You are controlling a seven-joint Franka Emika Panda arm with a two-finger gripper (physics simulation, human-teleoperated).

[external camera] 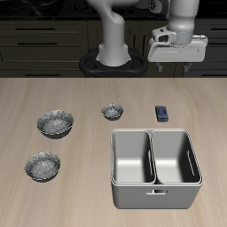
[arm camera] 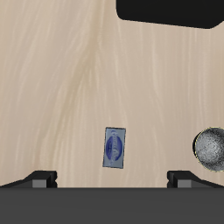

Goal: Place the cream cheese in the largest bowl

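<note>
Claw (external camera: 177, 66) hangs high over the table's back edge, fingers (arm camera: 42, 178) spread apart, nothing held. Step in hand, as I read it: approach, grasp not yet begun. Largest to smallest: steel double bin (external camera: 153, 167) near the front edge; largest bowl (external camera: 55, 123) mid-table toward a side edge; cream cheese (external camera: 162, 113) flat on the table, between bin and back edge. Next I'd descend straight over the box. Fingertips are cut off in the wrist view; box label unreadable.

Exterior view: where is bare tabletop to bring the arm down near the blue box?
Bare wood lies all around the small dark blue rectangular cream cheese box, widest toward the table's back. Tighter nearer the front: the grey two-compartment metal bin. The tiny speckled bowl sits beside, apart.
</note>
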